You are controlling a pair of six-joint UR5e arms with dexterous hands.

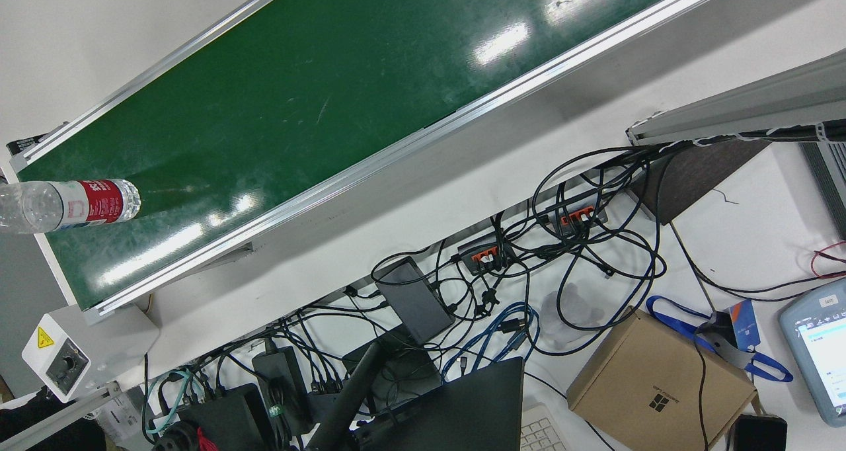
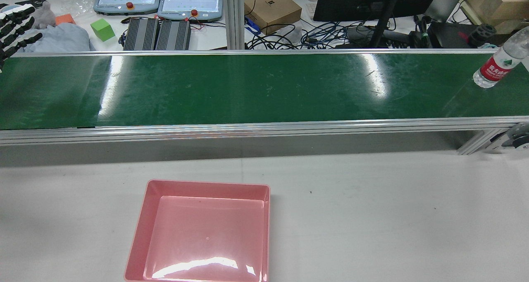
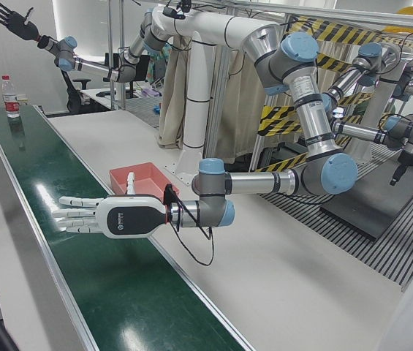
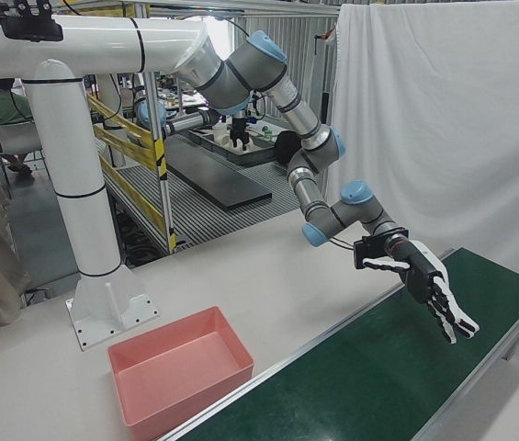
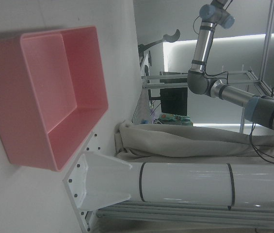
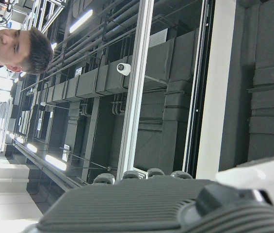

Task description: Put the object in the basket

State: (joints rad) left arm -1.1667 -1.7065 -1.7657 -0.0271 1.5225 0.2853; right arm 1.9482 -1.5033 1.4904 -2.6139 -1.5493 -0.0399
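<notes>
Bottle (image 3: 9,95): upright at belt's (image 3: 82,256) right end. Right hand (image 3: 5,18): nearer, raised well above, fingers spread, empty. Left hand (image 3: 100,216): opposite end, fingers extended, empty.

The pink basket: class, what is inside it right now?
Nothing shows inside the pink basket; its floor is bare except for glare. The water bottle stands on the green conveyor belt. No part of its floor is covered.

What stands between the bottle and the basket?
Nothing visible does. The bottle stands at the right end of the belt in the rear view; only belt and table lie between it and the basket. The left hand hovers open over the belt's other end, off that path.
</notes>
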